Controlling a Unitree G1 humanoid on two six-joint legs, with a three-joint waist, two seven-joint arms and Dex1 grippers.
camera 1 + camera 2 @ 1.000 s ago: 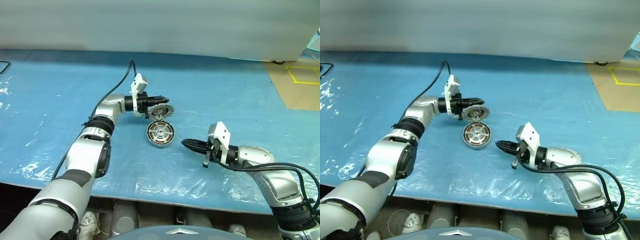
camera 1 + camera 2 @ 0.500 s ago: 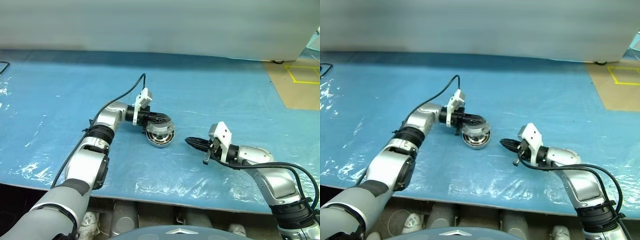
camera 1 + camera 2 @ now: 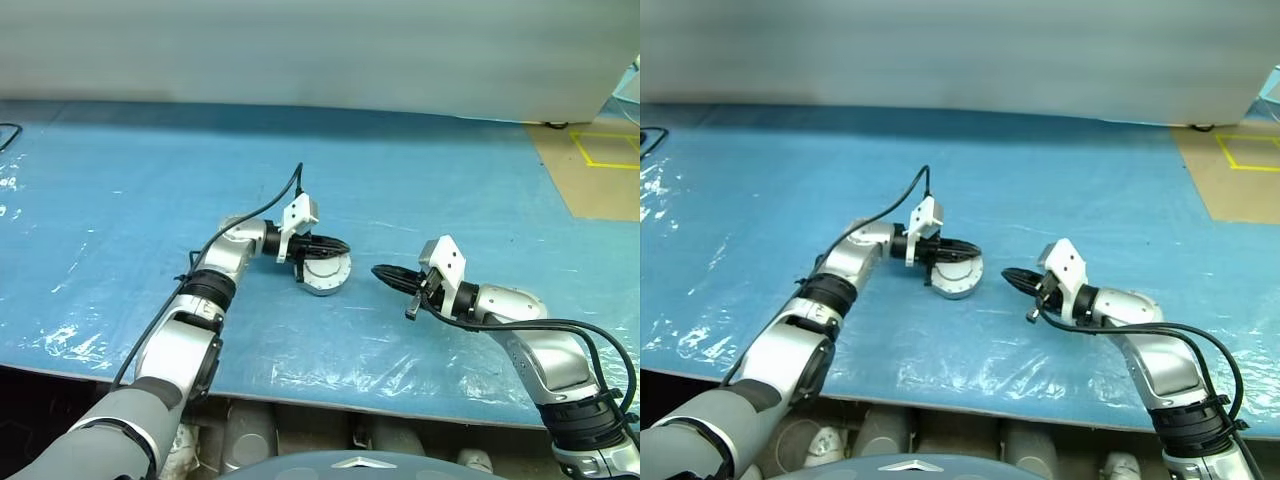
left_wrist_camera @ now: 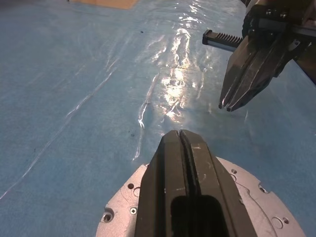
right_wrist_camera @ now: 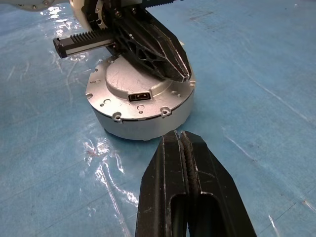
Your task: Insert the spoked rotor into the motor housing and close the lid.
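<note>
Overhead, the lid [image 3: 326, 272] sits plain face up on the motor housing [image 3: 322, 287], mid blue worktop [image 3: 120, 200]; left claw [image 3: 343, 246] clenched over the lid; right wrist view: right claw [image 5: 183, 140] clenched, empty, near the housing.

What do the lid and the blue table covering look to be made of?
The lid: apparently bare metal, likely aluminium, with a matte grey scuffed top face, small screws around the rim and a dark rectangular slot near its edge. The table covering: seemingly a blue sheet under thin clear plastic film, judging by the wrinkles and bright glare streaks.
</note>
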